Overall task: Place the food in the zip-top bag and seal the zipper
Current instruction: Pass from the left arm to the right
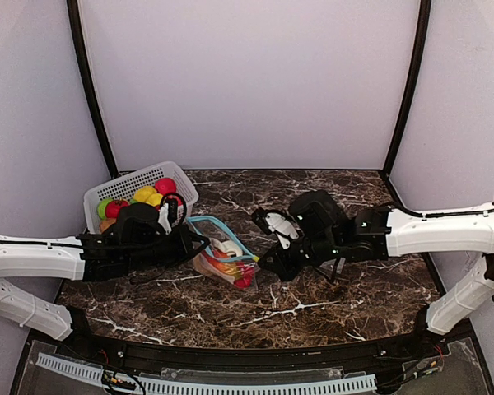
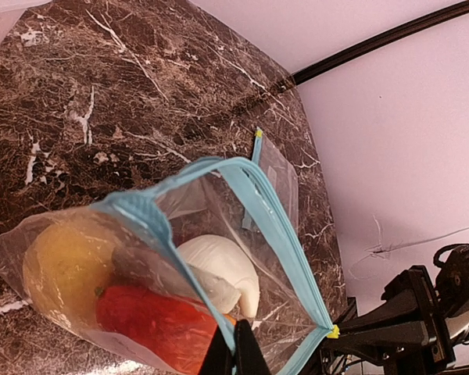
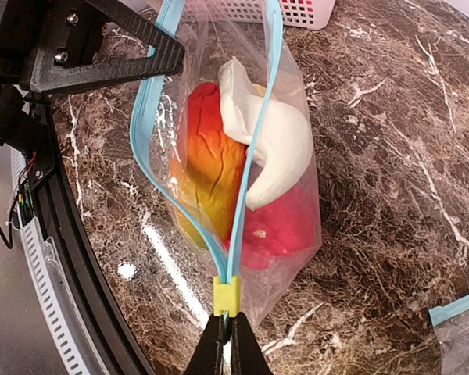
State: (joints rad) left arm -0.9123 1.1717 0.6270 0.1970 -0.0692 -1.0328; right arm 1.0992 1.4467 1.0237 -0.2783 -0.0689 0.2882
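Left claw (image 2: 234, 353) and right claw (image 3: 225, 340) are both clamped tight on the blue-zippered clear plastic bag (image 1: 224, 257) between them, colourful toy food (image 3: 211, 164) inside; sealing looks underway, and the gaping zipper needs pressing closed.

Robotics laboratory test cell. Enclosed by plain pale backdrop panels (image 1: 247, 82) and black poles (image 1: 90, 90). Marble-patterned tabletop (image 1: 313, 304) fitted with left arm (image 1: 33, 257) and right arm (image 1: 445, 230); a slotted cable duct (image 1: 230, 384) is mounted along the near edge.
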